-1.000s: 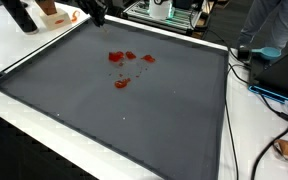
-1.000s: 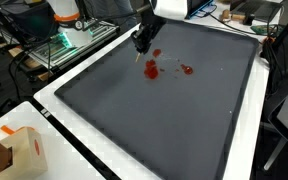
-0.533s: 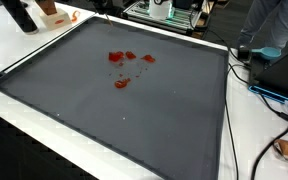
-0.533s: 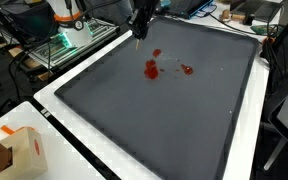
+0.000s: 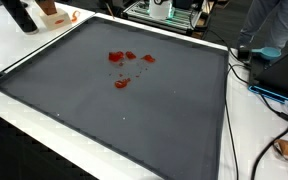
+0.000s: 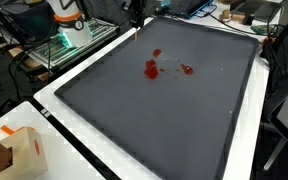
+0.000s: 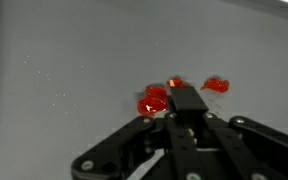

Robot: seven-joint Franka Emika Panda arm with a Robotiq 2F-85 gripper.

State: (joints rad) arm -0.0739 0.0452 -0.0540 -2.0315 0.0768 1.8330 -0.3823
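Several small red blobs [image 5: 121, 83] lie on a dark grey mat [image 5: 134, 120] toward its far side; they also show in an exterior view [image 6: 151, 69] and in the wrist view [image 7: 154, 100]. My gripper [image 6: 134, 10] hangs high over the mat's far edge, well above the blobs, and is out of the frame in an exterior view. In the wrist view the gripper [image 7: 182, 92] has its black fingers closed on a thin stick, looking down at the blobs. A tiny orange speck shows at the fingertips; it is the tip of the stick.
The mat lies on a white table [image 5: 44, 40]. A cardboard box [image 6: 24, 150] stands at a table corner. A small box [image 5: 52, 15] and a black object [image 5: 22, 15] are off the mat. Cables [image 5: 274, 95], a person [image 5: 274, 25] and a rack [image 6: 74, 30] border the table.
My gripper has risen further and moved toward the mat's far edge, leaving one exterior view entirely. The blobs have not moved.
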